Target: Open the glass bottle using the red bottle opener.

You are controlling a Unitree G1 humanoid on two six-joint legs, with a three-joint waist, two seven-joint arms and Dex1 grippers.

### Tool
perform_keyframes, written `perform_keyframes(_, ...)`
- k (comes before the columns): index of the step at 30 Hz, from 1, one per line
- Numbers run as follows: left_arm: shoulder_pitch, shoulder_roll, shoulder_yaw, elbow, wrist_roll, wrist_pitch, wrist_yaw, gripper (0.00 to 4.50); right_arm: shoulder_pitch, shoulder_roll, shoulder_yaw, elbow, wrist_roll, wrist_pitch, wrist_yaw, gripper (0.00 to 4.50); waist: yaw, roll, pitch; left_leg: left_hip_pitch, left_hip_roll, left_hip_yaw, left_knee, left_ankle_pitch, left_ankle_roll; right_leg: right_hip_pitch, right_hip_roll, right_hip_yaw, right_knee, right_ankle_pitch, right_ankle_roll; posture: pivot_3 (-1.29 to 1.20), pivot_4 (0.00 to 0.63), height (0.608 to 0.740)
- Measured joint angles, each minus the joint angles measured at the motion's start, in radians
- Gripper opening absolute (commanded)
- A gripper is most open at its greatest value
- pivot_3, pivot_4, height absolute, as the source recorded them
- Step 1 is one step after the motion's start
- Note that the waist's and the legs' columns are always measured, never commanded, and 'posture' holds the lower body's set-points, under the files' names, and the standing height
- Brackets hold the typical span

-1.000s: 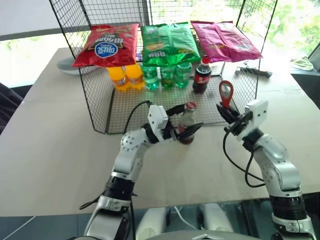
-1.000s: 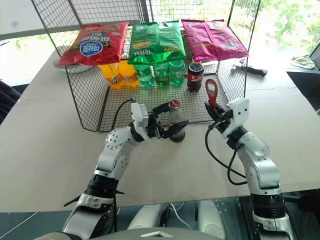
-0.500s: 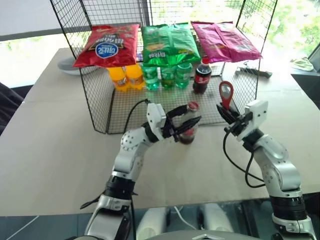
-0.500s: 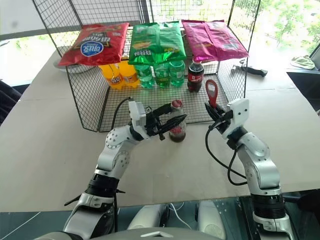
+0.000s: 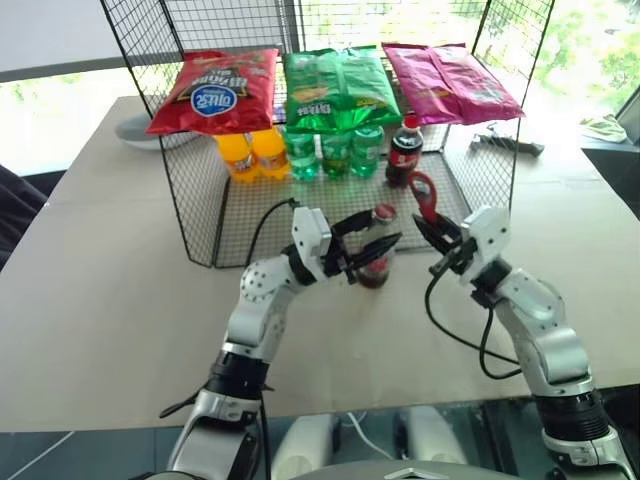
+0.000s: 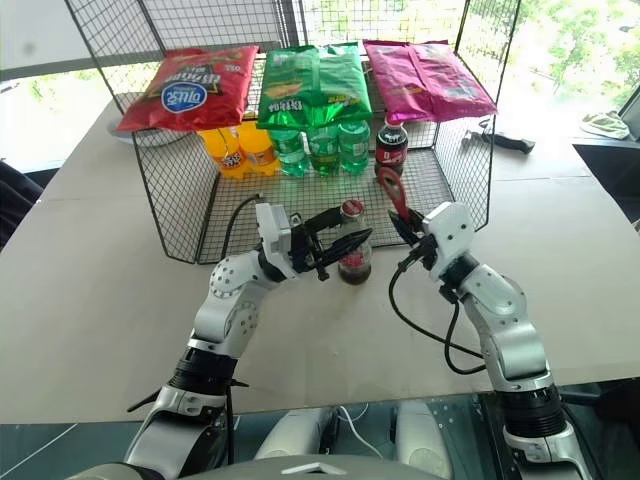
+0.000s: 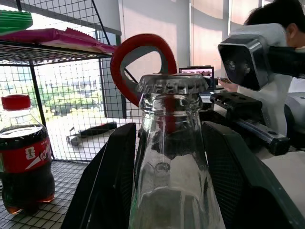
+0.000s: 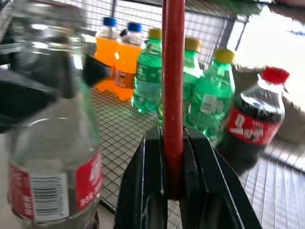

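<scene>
I'm probably in a lab mock-up of a shop: a wire rack (image 5: 190,200) stocked with crisps (image 5: 213,90) and sodas (image 5: 335,152), a monitor (image 7: 196,72) behind.

My left hand (image 5: 372,251): black fingers, silver-grey arm. My right hand (image 5: 432,229): same black. Glass bottle (image 5: 377,250): clear, dark cola, red label, red cap. Red bottle opener (image 5: 421,193): red with a grey inner ring. Tabletop (image 5: 110,290): beige. Wire rack (image 5: 190,215): black grid. 3 chip bags: red, green, magenta. 2 orange bottles (image 5: 250,153), 3 green bottles (image 5: 335,150).

The glass bottle (image 8: 52,143) is blurred (its cap cut off).
</scene>
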State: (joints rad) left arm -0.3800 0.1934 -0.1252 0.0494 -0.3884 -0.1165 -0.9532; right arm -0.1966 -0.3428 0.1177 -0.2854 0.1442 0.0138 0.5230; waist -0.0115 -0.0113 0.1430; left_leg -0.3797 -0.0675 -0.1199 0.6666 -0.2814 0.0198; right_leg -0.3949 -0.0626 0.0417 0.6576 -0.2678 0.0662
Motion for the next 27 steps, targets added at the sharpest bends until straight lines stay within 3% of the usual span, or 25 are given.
perform_keyframes(5, 0.0, 0.0, -0.001, 0.001, 0.0, 0.0, 0.002, 2.13, -0.007, -0.039, 0.039, 0.144, -0.176, -0.302, -0.022, 0.0, 0.001, 0.0, 0.0, 0.0, 0.0, 0.0, 0.0, 0.0, 0.0, 0.001, 0.0, 0.0, 0.0, 0.0, 0.0, 0.0, 0.15, 0.74)
perform_keyframes(11, 0.0, 0.001, -0.001, 0.002, 0.0, 0.001, 0.0, 2.13, -0.045, -0.058, 0.035, 0.279, -0.303, -0.521, -0.105, 0.0, 0.0, 0.0, 0.0, 0.001, 0.0, 0.0, 0.0, 0.0, 0.0, 0.001, 0.001, 0.0, 0.001, 0.0, 0.0, 0.0, 0.15, 0.74)
perform_keyframes(27, 0.005, 0.006, 0.004, 0.003, -0.003, 0.002, -0.004, 2.13, -0.15, -0.012, 0.065, 0.485, -0.551, -0.748, -0.349, 0.0, -0.002, -0.001, -0.003, 0.003, 0.0, 0.001, 0.001, 0.0, 0.0, 0.002, 0.001, 0.001, 0.001, 0.0, 0.0, 0.0, 0.15, 0.74)
